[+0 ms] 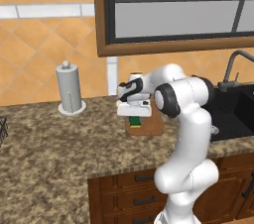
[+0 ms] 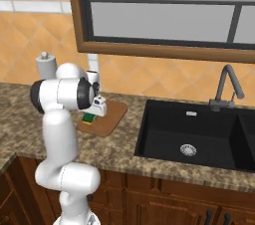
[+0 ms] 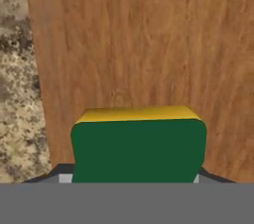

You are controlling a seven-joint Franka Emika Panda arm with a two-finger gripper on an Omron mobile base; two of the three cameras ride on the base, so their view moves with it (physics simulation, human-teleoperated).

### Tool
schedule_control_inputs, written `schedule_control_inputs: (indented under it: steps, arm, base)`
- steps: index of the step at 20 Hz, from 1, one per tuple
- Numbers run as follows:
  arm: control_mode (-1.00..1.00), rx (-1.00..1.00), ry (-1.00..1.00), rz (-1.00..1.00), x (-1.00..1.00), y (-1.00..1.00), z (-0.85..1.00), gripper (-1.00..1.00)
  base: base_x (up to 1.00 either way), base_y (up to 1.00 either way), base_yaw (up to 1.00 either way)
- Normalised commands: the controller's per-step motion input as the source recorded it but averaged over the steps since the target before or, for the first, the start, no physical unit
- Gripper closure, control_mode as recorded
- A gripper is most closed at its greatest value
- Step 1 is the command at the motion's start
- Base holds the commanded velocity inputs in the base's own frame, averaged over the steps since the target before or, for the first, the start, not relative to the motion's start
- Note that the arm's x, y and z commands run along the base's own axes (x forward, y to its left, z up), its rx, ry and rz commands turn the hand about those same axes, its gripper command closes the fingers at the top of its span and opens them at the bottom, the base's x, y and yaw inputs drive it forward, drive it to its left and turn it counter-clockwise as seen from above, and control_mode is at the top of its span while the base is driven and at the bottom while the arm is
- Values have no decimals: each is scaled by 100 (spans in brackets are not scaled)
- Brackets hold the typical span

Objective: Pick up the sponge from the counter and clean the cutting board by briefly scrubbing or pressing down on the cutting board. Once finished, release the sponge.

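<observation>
Gripper: the gripper (image 3: 136,181) is being seen at 6 o'clock in the hand view, its fingers closed on the sponge; in the left base view the gripper (image 1: 134,117) is being pointed down at the board.
Sponge: the sponge (image 3: 139,146) is being held between the fingers, green face toward the camera, a yellow layer showing along its 12 o'clock edge; in the left base view the sponge (image 1: 134,121) is being seen just under the hand, low over the board, though contact with the wood cannot be told.
Cutting board: the cutting board (image 3: 149,44) is being shown as reddish-brown wood from 12 o'clock to 3 o'clock of the sponge in the hand view; in the right base view the cutting board (image 2: 110,117) is lying flat on the counter, at 9 o'clock of the sink.
Counter: the counter (image 1: 44,153) is being shown as speckled granite, with dark drawers (image 1: 134,193) below.
Sink: the sink (image 2: 199,137), a black basin, is being seen at 3 o'clock of the board, with a faucet (image 2: 226,89) behind it.
Paper towel holder: the paper towel holder (image 1: 69,89) is standing upright near the wall, at 9 o'clock of the hand.
Window: the window (image 2: 164,10) is being seen on the tiled wall at 12 o'clock.
</observation>
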Motion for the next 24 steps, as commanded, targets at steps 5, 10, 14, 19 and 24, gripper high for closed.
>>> schedule_control_inputs:
  steps: [5, 10, 14, 19, 24]
  arm:
    - [-100, -5, 0, 0, 56, -25, 0, 100]
    - [-100, -4, 0, 0, 73, -26, 0, 100]
    - [-100, -2, 0, 0, 74, -11, 0, 100]
    - [-100, -1, 0, 0, 58, -7, -4, 100]
    - [-100, 0, 3, 0, 0, -47, -32, 100]
  base:
    - [0, 0, 0]
    - [0, 0, 0]
    - [0, 0, 0]
    - [0, 0, 0]
    - [0, 0, 0]
